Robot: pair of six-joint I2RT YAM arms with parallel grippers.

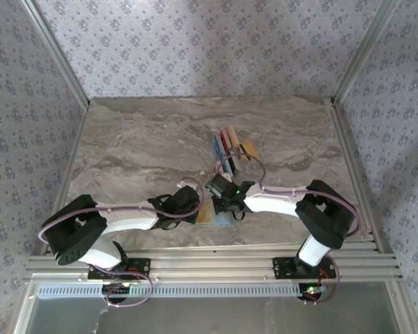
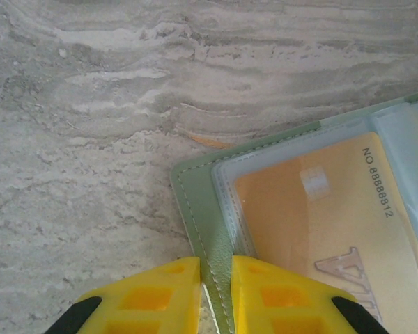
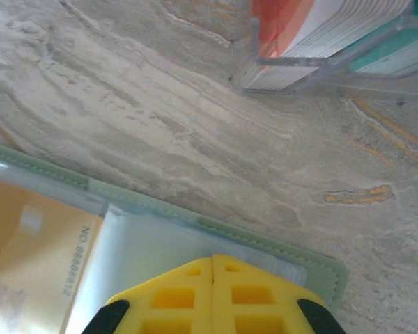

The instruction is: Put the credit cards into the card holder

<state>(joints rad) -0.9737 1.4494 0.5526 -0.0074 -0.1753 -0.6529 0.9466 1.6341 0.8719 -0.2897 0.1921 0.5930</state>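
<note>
Marble table [image 1: 139,139], patterned walls [image 1: 195,42] on three sides. The holder [image 1: 210,216] lies open near the front edge, mostly hidden under both wrists in the top view.

The left gripper [image 2: 216,292] is pinched narrow on the holder's [image 2: 202,188] green stitched edge; the edge runs between the yellow fingers [image 2: 160,299]. A tan card [image 2: 320,229] sits in a clear pocket [image 2: 230,181], cut off at the right and bottom, with "NO.88888812" readable.

The right gripper [image 3: 212,292] has its fingertips pressed together over the far clear pocket [image 3: 153,250]. I can't tell whether it has the film pinched. The holder's corner [image 3: 327,275] is just beside it.

The remaining cards [image 1: 230,142] stand on edge in a clear stand [image 3: 265,69], well apart from the holder. Through the right wrist they're cropped and blurred; I see red, white and teal.

There's open table to the left and far side. The wrists [image 1: 223,195] are nearly touching.
</note>
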